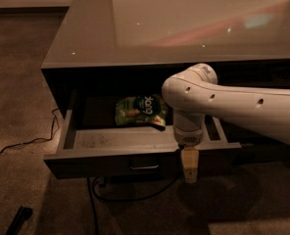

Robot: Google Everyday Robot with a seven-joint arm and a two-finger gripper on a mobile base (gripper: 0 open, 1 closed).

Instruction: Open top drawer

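Observation:
The top drawer (86,161) stands pulled out from under the glossy counter top, its dark front facing me and its grey interior showing. Its small rectangular handle (144,166) is at the middle of the front. A green snack bag (137,110) lies inside near the back. My gripper (190,166) hangs down from the white arm (233,106) in front of the drawer front, to the right of the handle and apart from it.
The counter top (184,23) overhangs the drawer. Black cables (93,199) trail on the brown carpet below and to the left. A dark object (18,219) lies on the floor at the bottom left. Lower dark fronts are hidden in shadow.

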